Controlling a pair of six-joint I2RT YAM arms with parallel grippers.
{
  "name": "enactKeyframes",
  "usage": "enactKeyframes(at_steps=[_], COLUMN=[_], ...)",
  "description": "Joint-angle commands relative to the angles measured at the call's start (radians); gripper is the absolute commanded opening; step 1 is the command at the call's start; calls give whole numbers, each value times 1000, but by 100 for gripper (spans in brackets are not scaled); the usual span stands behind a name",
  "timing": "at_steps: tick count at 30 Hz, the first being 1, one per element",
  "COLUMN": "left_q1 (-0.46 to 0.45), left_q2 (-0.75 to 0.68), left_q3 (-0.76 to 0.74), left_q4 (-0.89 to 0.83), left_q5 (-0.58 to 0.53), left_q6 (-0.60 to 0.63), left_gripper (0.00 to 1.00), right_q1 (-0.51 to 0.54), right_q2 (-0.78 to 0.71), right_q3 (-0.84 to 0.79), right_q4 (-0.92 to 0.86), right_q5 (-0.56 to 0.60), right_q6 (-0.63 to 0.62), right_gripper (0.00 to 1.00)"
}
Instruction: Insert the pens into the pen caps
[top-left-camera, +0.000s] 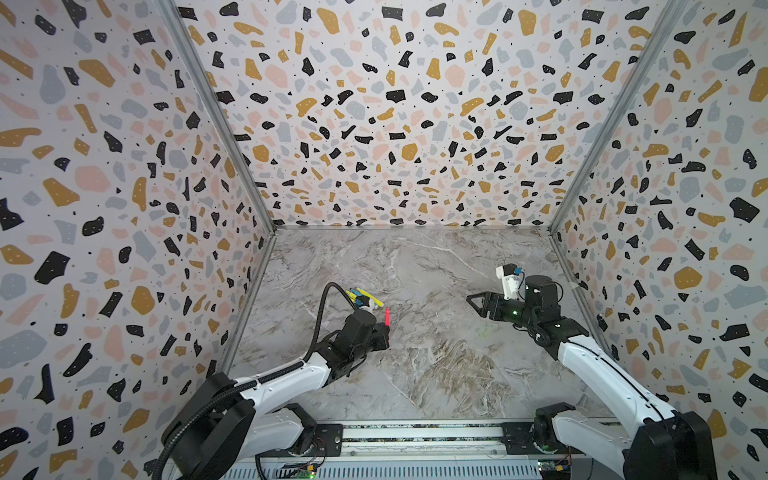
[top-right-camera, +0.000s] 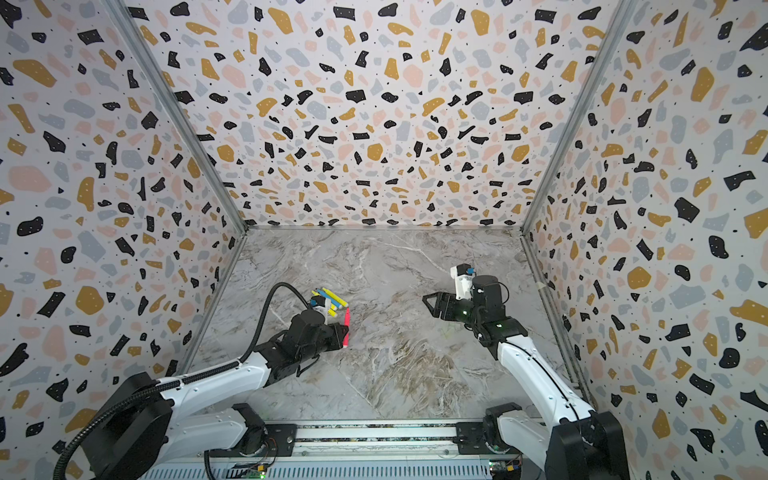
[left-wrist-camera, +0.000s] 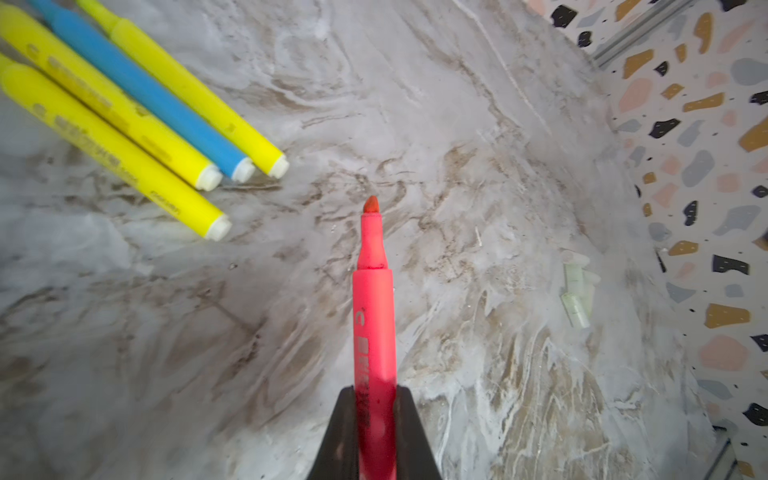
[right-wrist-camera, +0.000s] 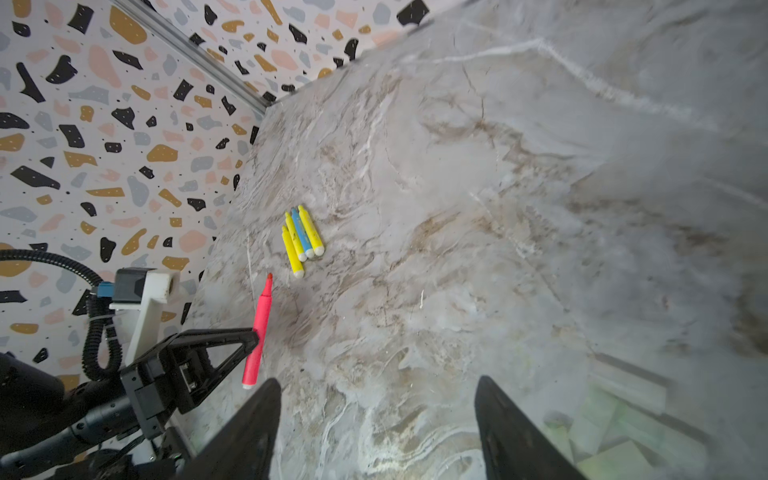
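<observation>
Gripping the pink-red pen (left-wrist-camera: 374, 316), tip bare, the left gripper (left-wrist-camera: 376, 390) awaits a pale cap (left-wrist-camera: 575, 291); the right gripper (right-wrist-camera: 378, 381), jaws apart and empty, probably must fetch it.

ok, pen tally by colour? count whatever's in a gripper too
Yellow pens: 3, lying on the table
Blue pen: 1, lying between the yellow ones
Pink-red pen: 1, uncapped, held in the left gripper
Total: 5 pens
</observation>
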Motion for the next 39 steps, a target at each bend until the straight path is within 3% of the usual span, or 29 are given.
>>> enactKeyframes(at_steps=[1, 9, 18, 39], left_q1=[-34, -128, -195, -251], left_q2=[-27, -25, -37, -17], left_q3=[-20, -24, -25, -16], left_q4=[172, 247, 294, 333], left_q5=[41, -13, -61, -83], left_q6=[22, 43, 37, 32], left_gripper=[2, 2, 2, 2], right_q1=[31, 193, 302, 403], right_q2=[19, 160, 262, 350], right_q3=[-27, 12, 55, 81], right_q4=[110, 230, 359, 453], right_q5=[-88, -124, -141, -119], right_q6=[76, 143, 221, 276], right_gripper=[73, 72, 66, 51])
